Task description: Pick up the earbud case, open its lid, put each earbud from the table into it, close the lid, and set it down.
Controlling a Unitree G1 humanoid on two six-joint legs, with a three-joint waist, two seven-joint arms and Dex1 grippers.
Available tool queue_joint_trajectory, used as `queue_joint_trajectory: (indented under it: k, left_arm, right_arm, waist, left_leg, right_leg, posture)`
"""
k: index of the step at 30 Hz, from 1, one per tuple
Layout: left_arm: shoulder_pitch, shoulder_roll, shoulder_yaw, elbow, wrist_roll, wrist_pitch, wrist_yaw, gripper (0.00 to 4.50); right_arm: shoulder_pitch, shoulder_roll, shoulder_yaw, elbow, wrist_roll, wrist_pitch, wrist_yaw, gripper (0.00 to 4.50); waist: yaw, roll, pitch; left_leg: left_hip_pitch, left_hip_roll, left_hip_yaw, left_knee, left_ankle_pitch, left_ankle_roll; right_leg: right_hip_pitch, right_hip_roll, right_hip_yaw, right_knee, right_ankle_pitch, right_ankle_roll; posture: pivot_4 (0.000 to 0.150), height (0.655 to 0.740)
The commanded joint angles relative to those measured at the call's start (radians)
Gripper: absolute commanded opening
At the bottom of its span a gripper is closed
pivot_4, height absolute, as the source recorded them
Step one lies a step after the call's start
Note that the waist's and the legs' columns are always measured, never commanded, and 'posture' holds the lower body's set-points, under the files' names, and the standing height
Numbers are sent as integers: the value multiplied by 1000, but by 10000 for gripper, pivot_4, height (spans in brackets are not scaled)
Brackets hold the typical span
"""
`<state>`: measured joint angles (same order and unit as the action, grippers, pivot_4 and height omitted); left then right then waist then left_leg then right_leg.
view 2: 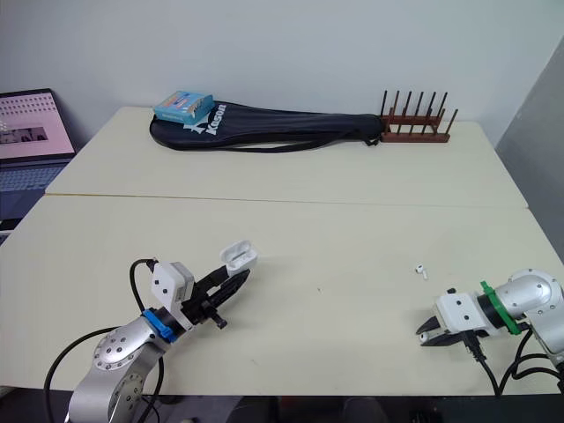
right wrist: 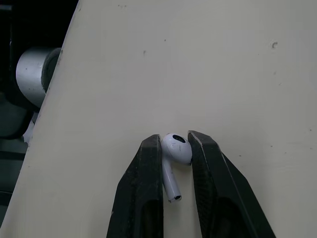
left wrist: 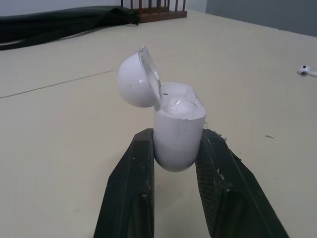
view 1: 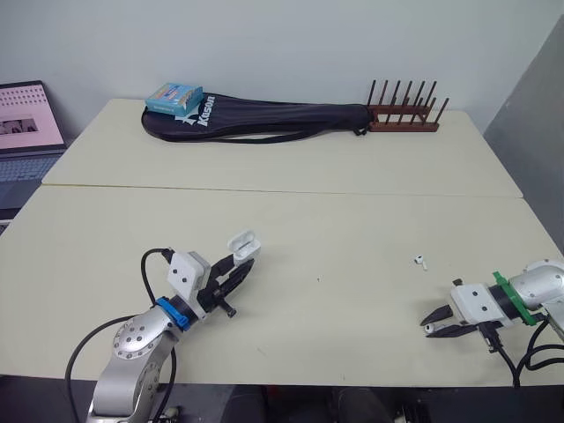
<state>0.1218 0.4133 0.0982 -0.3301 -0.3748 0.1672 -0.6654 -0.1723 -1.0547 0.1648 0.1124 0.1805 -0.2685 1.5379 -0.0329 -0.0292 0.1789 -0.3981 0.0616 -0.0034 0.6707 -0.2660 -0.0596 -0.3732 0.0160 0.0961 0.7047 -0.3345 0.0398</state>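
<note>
left gripper point(view 1: 240, 269) pinching the white earbud case point(left wrist: 176, 130) with lid point(left wrist: 137, 78) flipped open, near left, right gripper point(right wrist: 174, 145) clamped on one earbud point(right wrist: 175, 157) near right edge, second earbud point(view 1: 420, 260) loose on the table point(view 1: 352, 229) just beyond it

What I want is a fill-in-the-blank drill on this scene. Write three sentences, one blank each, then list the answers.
1. The left gripper holds the earbud case with its lid ____.
2. The right gripper is pinching one ____.
3. The other earbud lies on the ____, apart from both grippers.

Missing words: open; earbud; table.
</note>
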Motion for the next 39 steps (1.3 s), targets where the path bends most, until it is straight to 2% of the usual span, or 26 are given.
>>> queue_joint_trajectory:
  k: [1,3,11,18,22,24,27,31,39]
  left_arm:
    - [4,7,8,-49,-12,-2,7,7985]
    - [5,6,3,-53,-11,2,8,7985]
    - [12,4,-4,-65,-17,19,10,7985]
    - [30,1,-13,-71,-17,20,11,7985]
    - [34,-4,-24,-69,-13,20,14,7985]
    - [33,-8,-31,-71,-11,21,17,7985]
    - [31,-11,-42,-74,-9,22,23,7985]
    - [28,-13,-51,-74,-9,20,28,7985]
    - [25,-15,-52,-69,-9,15,30,7985]
  right_arm:
    - [1,-13,2,-19,13,9,37,4246]
    - [-11,-7,11,-5,-6,23,20,4246]
    - [-14,-9,-11,-27,20,18,12,32663]
    - [54,-127,-142,-265,99,211,-41,33041]
    - [126,-226,-208,-477,-2,461,-169,33041]
    - [163,-264,-214,-599,-27,649,-226,33041]
    - [196,-273,-193,-715,-40,822,-288,33041]
    - [188,-218,-106,-741,-80,917,-373,33041]
    - [165,-175,-18,-678,-127,926,-424,33041]
  waist:
    - [0,0,0]
    - [0,0,0]
    - [0,0,0]
    - [3,4,2]
    - [3,4,2]
    - [4,4,2]
    - [4,3,2]
    - [3,3,2]
    - [3,2,2]
  left_leg:
    - [0,0,0,0,0,0]
    - [0,0,0,0,0,0]
    - [1,0,0,0,0,0]
    - [0,0,-1,0,0,0]
    - [0,0,-2,0,0,0]
    - [0,0,-2,0,0,0]
    - [0,0,-2,0,0,0]
    - [0,0,-1,0,0,0]
    - [-1,0,0,0,0,0]
  right_leg:
    - [0,0,0,0,0,0]
    - [0,0,0,0,0,0]
    - [1,0,0,0,0,0]
    - [1,-1,0,0,0,0]
    - [1,-1,-1,0,0,0]
    - [1,-1,-1,0,0,0]
    - [0,-1,-1,0,0,0]
    - [0,-1,0,-1,0,0]
    - [0,0,0,-1,0,0]
  posture:
    - [1500,7087]
    - [1500,7087]
    - [1500,7087]
    - [1500,7087]
    - [1500,7087]
    - [1500,7087]
    - [1500,7087]
    - [1500,7087]
    - [1500,7087]
